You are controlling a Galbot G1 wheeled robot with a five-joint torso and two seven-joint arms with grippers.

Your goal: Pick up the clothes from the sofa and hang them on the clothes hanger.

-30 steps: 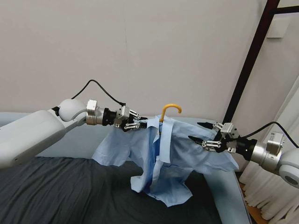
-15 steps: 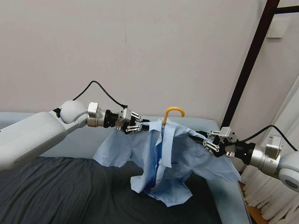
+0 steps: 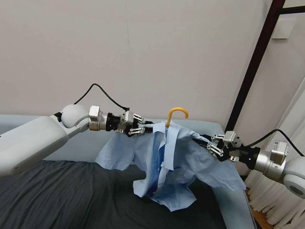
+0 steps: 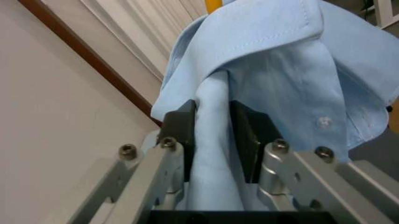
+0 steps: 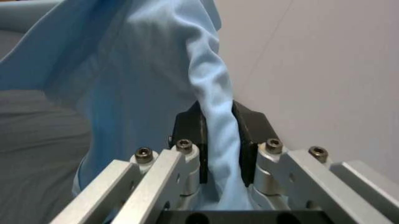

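Note:
A light blue shirt [image 3: 176,167] hangs on a hanger with a yellow hook [image 3: 176,113], held up above the dark sofa [image 3: 57,195]. My left gripper [image 3: 143,128] is starting to open at the shirt's left shoulder by the collar; in the left wrist view its pads [image 4: 249,135] sit around a fold of blue cloth [image 4: 215,154]. My right gripper [image 3: 204,142] is shut on the shirt's right shoulder; the right wrist view shows its pads [image 5: 187,135] clamped on a blue fold [image 5: 218,135]. The shirt's lower hem droops onto the sofa seat.
A dark wooden pole [image 3: 252,67] slants up at the right, beside a white curtain [image 3: 290,143]. The sofa's pale blue backrest [image 3: 28,121] runs along the plain wall [image 3: 143,47]. The dark seat stretches to the left.
The right gripper closed on the shirt's right shoulder. The shirt and hanger shifted slightly right. The left gripper began to loosen its hold.

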